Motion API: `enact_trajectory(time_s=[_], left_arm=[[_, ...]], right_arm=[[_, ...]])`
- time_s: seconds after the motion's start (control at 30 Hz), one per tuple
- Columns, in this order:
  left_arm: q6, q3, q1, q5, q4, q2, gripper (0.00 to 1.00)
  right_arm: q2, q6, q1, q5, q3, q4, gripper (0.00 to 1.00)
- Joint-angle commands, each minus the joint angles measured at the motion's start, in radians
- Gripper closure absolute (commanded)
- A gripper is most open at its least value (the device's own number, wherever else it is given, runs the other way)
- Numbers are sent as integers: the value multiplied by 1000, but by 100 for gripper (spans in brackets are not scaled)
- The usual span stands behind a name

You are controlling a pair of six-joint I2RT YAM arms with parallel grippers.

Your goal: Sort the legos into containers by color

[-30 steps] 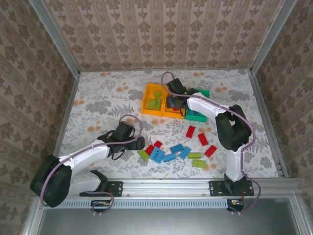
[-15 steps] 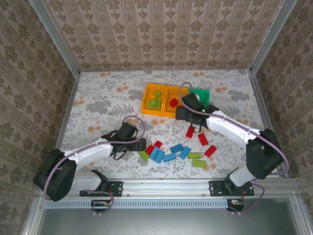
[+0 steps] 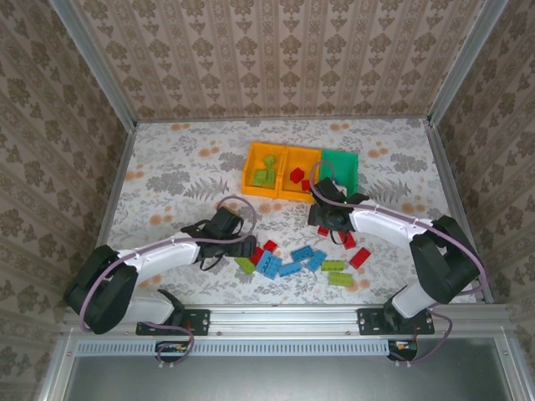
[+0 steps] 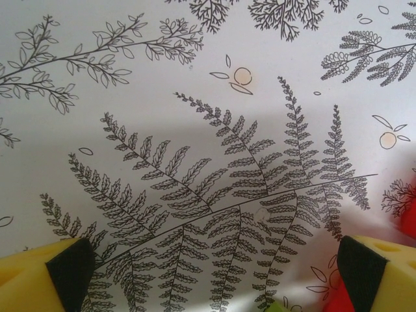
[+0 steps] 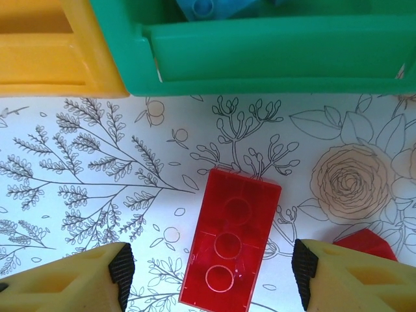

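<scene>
**Right gripper open above a red brick: pick not yet made**

Right gripper (image 5: 211,276) hung low over the table, jaws wide apart, nothing held. A red brick (image 5: 231,244) lay flat on the floral table cover (image 5: 78,162) between the yellow fingers (image 5: 78,279), touching neither. Three rings showed on its upper face. Its long axis ran roughly crosswise to the closing line, slightly skewed. It sat just in front of the green bin (image 5: 273,58), clear of the wall; a blue brick (image 5: 208,8) showed inside that bin. A second red piece (image 5: 364,242) lay close beside the right-hand finger.

Top view: the left orange bin (image 3: 249,171) held lime bricks (image 3: 263,175), and the middle orange bin (image 3: 288,198) held two sorted red bricks (image 3: 297,175). The loose pile (image 3: 292,263) of blue, lime and red lay near the front edge. Left gripper (image 4: 218,273) was likewise spread and empty, over bare cover at the pile's left end.

Judgement: the step in hand was the right arm's pick of the red brick, with the sort well short of finished. The next move called for:
- a straight descent, then closing on the brick's long sides;
- a lift clear of the bin walls;
- a carry to the middle orange bin, not the nearer green one.

The neighbouring red piece might be nudged as the fingers came down.
</scene>
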Motion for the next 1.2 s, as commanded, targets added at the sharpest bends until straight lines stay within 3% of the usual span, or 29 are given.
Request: enact_trajectory(time_s=[0.0,0.3,0.6,0.87,1.17], left_arm=[[16,13,-5,-16,-1,6,0],[18,14,-7,-26,-10,5,0],[15,15,-6,-49,-28,-10,0],[13,6,-6,-68,-31,-53,0],[66,70,-22,-39,-22,-28,0]], right_arm=[[36,24,6,-26,-2,-1,33],[130,15,10,-51,15,10,41],[119,-14,38,-24,58,-3,75],[64,-127,55,45,233,-42,76],[292,-209,-30,11,497,-63,75]])
